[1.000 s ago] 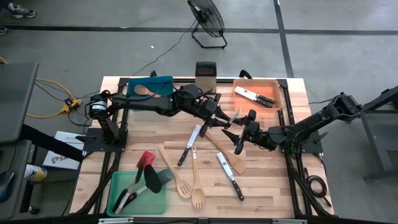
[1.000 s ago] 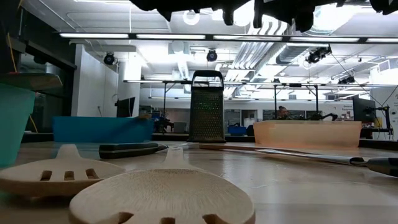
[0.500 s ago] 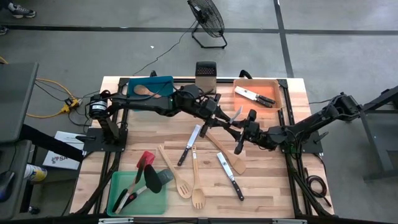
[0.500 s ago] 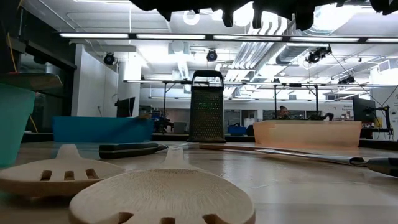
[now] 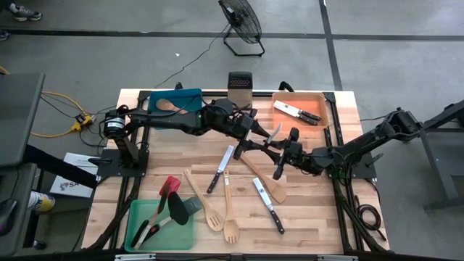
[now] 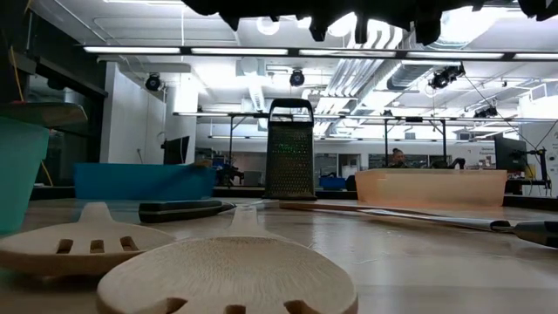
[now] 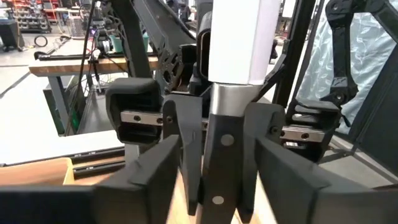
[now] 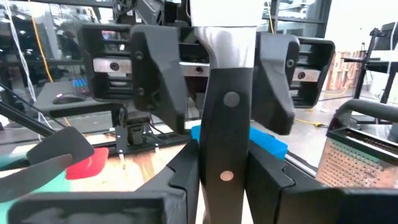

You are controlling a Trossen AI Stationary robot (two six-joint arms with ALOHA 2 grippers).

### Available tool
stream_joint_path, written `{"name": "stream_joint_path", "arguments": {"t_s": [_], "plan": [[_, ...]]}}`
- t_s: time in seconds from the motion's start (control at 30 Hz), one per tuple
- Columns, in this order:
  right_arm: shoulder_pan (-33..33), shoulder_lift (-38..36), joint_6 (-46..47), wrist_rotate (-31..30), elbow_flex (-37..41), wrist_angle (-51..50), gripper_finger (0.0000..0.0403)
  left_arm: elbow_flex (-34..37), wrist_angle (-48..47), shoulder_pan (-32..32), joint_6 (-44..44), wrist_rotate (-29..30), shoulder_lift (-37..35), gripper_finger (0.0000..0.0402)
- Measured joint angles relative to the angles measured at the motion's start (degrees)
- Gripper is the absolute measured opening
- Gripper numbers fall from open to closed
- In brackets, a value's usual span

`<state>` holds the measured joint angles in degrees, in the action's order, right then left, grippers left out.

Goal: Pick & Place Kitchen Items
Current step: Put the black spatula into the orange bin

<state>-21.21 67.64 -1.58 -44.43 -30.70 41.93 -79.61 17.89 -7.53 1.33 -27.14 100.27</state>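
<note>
Nearest us, two slotted wooden spoons (image 6: 227, 279) lie flat at the front edge of the tabletop, not yet sorted. Just past them a knife (image 5: 268, 204) rests on the wood, with a second one (image 5: 220, 168) a little further in. The green tray (image 5: 181, 233) at the front left already has spatulas in it.

Up to the middle now, and here's the action: a hand-over in mid-air. The carried knife (image 8: 227, 99) hangs above the centre of the tabletop, clear of the wood, its black handle between the two arms. The right tool (image 8: 225, 168) is clamped on that handle, both fingers pressed against its sides. The left tool (image 7: 217, 162) faces it from the other side with its fingers spread, and we see daylight between them and the handle. So we'd call the knife passed over, with the right arm carrying it alone.

What's next, as we read it? The left arm needs to back straight away from the handle without brushing it. Then the right arm has a short swing toward the far right corner.

That's where the orange tray (image 5: 319, 96) sits, with knives (image 5: 293, 110) lying in it already, so it looks like the likely home. The blade sticks out well past the grip, so we'd want it kept level and lowered gently. Far left is the blue tray (image 5: 192, 96), and between the two stands the grater (image 5: 239, 81).
</note>
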Motion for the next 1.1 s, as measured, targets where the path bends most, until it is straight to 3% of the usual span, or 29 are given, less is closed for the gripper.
{"name": "stream_joint_path", "arguments": {"t_s": [0.2,0.4,0.73,0.87,1.1], "plan": [[0.0,0.0,0.5,-3.3,0.0,-2.0,0.0085,0.0,-3.9,0.0,0.0,2.4,-0.9,0.0257],[-0.1,-1.0,1.2,-6.1,0.0,-4.7,0.0085,0.0,-13.8,-1.2,1.0,5.8,-4.2,0.0261],[0.3,-7.4,4.9,-10.8,0.0,-17.6,0.0085,0.0,-34.0,-3.8,2.5,11.2,-10.4,0.0262],[2.1,-10.3,8.0,-10.7,-0.1,-25.5,0.0085,0.0,-40.4,-3.7,3.0,16.1,-12.0,0.0262],[10.3,-12.3,17.0,-6.1,-5.7,-49.6,0.0085,0.1,-45.0,-3.7,3.0,16.8,-12.3,0.0262]]}}
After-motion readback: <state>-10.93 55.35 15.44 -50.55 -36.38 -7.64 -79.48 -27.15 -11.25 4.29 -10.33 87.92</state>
